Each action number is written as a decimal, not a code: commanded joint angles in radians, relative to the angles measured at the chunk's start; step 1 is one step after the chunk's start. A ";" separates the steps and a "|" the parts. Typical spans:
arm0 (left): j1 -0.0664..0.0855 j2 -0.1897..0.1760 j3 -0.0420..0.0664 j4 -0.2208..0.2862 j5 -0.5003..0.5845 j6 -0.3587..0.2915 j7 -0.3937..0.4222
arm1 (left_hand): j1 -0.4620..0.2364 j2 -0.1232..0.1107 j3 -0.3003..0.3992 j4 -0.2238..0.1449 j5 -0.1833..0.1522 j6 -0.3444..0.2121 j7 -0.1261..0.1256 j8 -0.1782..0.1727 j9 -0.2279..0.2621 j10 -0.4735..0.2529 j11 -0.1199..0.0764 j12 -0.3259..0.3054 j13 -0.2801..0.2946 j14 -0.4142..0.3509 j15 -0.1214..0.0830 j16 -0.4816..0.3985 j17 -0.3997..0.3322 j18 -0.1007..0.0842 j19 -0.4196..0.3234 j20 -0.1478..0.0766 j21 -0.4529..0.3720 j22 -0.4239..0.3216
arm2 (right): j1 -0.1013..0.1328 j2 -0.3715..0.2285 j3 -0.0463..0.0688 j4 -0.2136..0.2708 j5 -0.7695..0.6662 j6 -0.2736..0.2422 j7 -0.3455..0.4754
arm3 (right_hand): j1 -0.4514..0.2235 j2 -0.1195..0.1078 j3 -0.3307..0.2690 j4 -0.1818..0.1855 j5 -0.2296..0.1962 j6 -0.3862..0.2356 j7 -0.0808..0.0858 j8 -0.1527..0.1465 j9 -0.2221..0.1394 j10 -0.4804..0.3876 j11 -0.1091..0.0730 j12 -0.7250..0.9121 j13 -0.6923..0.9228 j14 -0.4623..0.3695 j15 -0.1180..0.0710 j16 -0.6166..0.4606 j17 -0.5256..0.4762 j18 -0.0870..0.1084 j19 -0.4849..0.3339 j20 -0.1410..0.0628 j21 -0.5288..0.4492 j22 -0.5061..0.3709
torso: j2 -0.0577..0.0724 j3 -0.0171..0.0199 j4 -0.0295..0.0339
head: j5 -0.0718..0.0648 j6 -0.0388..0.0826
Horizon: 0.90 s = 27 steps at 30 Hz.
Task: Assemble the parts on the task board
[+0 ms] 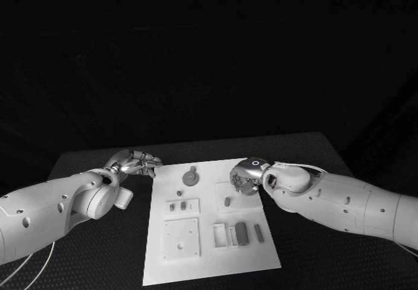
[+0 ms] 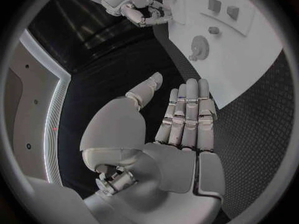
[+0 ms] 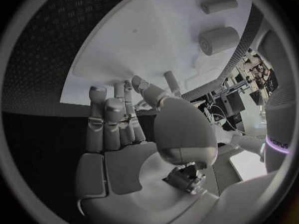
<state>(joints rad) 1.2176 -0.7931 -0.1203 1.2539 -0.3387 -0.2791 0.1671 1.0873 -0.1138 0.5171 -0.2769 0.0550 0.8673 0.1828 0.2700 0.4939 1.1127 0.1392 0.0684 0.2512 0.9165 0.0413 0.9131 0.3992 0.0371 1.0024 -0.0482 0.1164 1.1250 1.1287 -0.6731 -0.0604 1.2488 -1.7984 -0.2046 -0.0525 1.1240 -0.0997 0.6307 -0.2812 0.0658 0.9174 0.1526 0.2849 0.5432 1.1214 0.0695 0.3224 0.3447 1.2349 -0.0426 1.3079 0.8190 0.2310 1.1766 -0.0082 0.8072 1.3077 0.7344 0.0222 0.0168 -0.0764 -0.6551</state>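
Note:
The white task board (image 1: 205, 266) lies in the middle of the black table. On it are a round gear-like part (image 1: 190, 177), a small peg (image 1: 226, 201), a slotted block (image 1: 182, 206), a square plate (image 1: 181, 238) and grey pieces (image 1: 241, 232). My left hand (image 1: 135, 163) hovers off the board's far left corner. Its fingers (image 2: 187, 114) are straight and hold nothing. My right hand (image 1: 246, 178) hangs over the board's far right edge with curled fingers (image 3: 118, 114). A thin rod (image 3: 171, 81) shows beside its thumb; whether it is held is unclear.
Bare black table (image 1: 96, 254) surrounds the board on every side. The table's far edge (image 1: 218, 140) runs just beyond both hands. In the left wrist view the gear (image 2: 199, 47) lies on the board (image 2: 249, 59), with my right hand (image 2: 140, 7) beyond it.

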 commanded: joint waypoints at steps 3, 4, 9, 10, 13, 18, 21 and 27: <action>0.001 0.002 0.001 0.000 0.008 0.017 0.009 | -0.011 -0.002 -0.007 0.001 0.004 -0.007 0.000 0.005 -0.001 -0.006 0.004 0.001 0.001 -0.003 0.007 -0.004 -0.001 -0.011 0.002 -0.002 -0.007 -0.001 | -0.010 0.005 -0.006 -0.002 -0.027 0.038 -0.009 | 0.003 0.015 -0.007 -0.001 -0.005 0.013 -0.002 0.008 0.003 0.046 -0.011 0.005 0.005 0.008 -0.009 0.005 -0.002 0.031 0.005 -0.008 -0.002 0.012 | 0.000 -0.0003 0.0006 | 0.003 -0.002; 0.001 0.002 0.001 0.000 0.008 0.018 0.009 | -0.011 -0.002 -0.007 0.001 0.004 -0.007 0.000 0.005 -0.001 -0.006 0.004 0.001 0.001 -0.003 0.007 -0.004 -0.001 -0.011 0.002 -0.002 -0.007 -0.001 | -0.011 0.006 -0.006 -0.002 -0.030 0.038 -0.010 | 0.003 0.015 -0.007 -0.001 -0.005 0.013 -0.002 0.008 0.003 0.046 -0.011 0.005 0.005 0.008 -0.009 0.005 -0.002 0.031 0.005 -0.008 -0.002 0.012 | 0.000 -0.0003 0.0008 | 0.004 -0.003; 0.002 0.002 0.001 0.000 0.008 0.018 0.007 | -0.011 -0.002 -0.007 0.001 0.004 -0.007 0.000 0.005 -0.001 -0.006 0.004 0.001 0.001 -0.003 0.007 -0.004 -0.001 -0.011 0.002 -0.002 -0.007 -0.001 | -0.013 0.007 -0.006 -0.003 -0.043 0.033 -0.017 | 0.003 0.015 -0.007 -0.001 -0.005 0.013 -0.002 0.008 0.003 0.046 -0.011 0.005 0.005 0.008 -0.009 0.005 -0.002 0.031 0.005 -0.008 -0.002 0.012 | 0.000 -0.0004 0.0006 | 0.005 -0.004; 0.002 0.002 0.001 0.000 0.008 0.017 0.007 | -0.011 -0.002 -0.007 0.001 0.004 -0.007 0.000 0.005 -0.001 -0.006 0.004 0.001 0.001 -0.003 0.007 -0.004 -0.001 -0.011 0.002 -0.002 -0.007 -0.001 | -0.014 0.007 -0.006 -0.003 -0.046 0.030 -0.019 | 0.003 0.015 -0.007 -0.001 -0.005 0.013 -0.002 0.008 0.003 0.046 -0.011 0.005 0.005 0.008 -0.009 0.005 -0.002 0.031 0.005 -0.008 -0.002 0.012 | 0.000 -0.0005 0.0006 | 0.005 -0.004; 0.002 0.002 0.001 0.000 0.008 0.018 0.006 | -0.011 -0.002 -0.007 0.001 0.004 -0.007 0.000 0.005 -0.001 -0.006 0.004 0.001 0.001 -0.003 0.007 -0.004 -0.001 -0.011 0.002 -0.002 -0.007 -0.001 | -0.015 0.008 -0.006 -0.003 -0.066 0.013 -0.028 | 0.003 0.015 -0.007 -0.001 -0.005 0.013 -0.002 0.008 0.003 0.046 -0.011 0.005 0.005 0.008 -0.009 0.005 -0.002 0.031 0.005 -0.008 -0.002 0.012 | 0.000 -0.0008 0.0000 | 0.004 -0.005; 0.002 0.003 0.001 0.000 0.008 0.018 0.005 | -0.010 -0.001 -0.006 0.000 0.004 -0.007 0.000 0.005 -0.001 -0.006 0.004 0.001 0.001 -0.003 0.007 -0.005 -0.001 -0.011 0.002 -0.002 -0.008 -0.002 | -0.017 0.010 -0.006 -0.006 -0.091 -0.015 -0.049 | 0.059 0.051 0.040 -0.007 0.000 0.075 -0.027 0.044 0.019 0.107 -0.031 0.037 0.021 0.019 -0.029 0.011 0.000 0.031 0.016 -0.015 0.002 0.013 | 0.000 -0.0006 0.0003 | 0.002 -0.006; 0.002 0.003 0.001 -0.001 0.008 0.019 0.005 | -0.010 -0.001 -0.006 0.000 0.004 -0.007 0.000 0.005 -0.001 -0.006 0.004 0.001 0.001 -0.003 0.007 -0.005 -0.001 -0.011 0.002 -0.002 -0.008 -0.002 | -0.018 0.011 -0.006 -0.005 -0.103 -0.026 -0.062 | 0.059 0.051 0.040 -0.007 0.000 0.075 -0.027 0.044 0.019 0.107 -0.031 0.037 0.021 0.019 -0.029 0.011 0.000 0.031 0.016 -0.015 0.002 0.013 | 0.000 -0.0010 0.0005 | 0.002 -0.006; 0.002 0.004 0.001 -0.003 0.008 0.018 0.004 | -0.010 -0.001 -0.006 0.000 0.004 -0.007 0.000 0.005 -0.001 -0.006 0.004 0.001 0.001 -0.003 0.007 -0.005 -0.001 -0.011 0.002 -0.002 -0.008 -0.002 | -0.020 0.009 -0.006 -0.001 -0.111 -0.031 -0.070 | 0.059 0.051 0.040 -0.007 0.000 0.075 -0.027 0.044 0.019 0.107 -0.031 0.037 0.021 0.019 -0.029 0.011 0.000 0.031 0.016 -0.015 0.002 0.013 | -0.001 -0.0005 0.0002 | 0.003 -0.007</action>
<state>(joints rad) 1.2177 -0.7918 -0.1203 1.2505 -0.3369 -0.2730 0.1652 1.0873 -0.1138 0.5171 -0.2769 0.0550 0.8675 0.1830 0.2700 0.4939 1.1074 0.1408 0.0685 0.2509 0.9167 0.0414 0.9131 0.3993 0.0303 1.0024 -0.0481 0.1130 1.1240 1.1151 -0.6625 -0.0626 1.2508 -1.8756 -0.2453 -0.0966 1.1717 -0.0523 0.6672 -0.2893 0.0648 0.9881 0.1264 0.3254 0.5605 1.1687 0.0532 0.3562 0.3650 1.2584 -0.0657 1.3157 0.8183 0.2309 1.1965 -0.0169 0.8072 1.3076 0.7341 0.0214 0.0171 -0.0744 -0.6618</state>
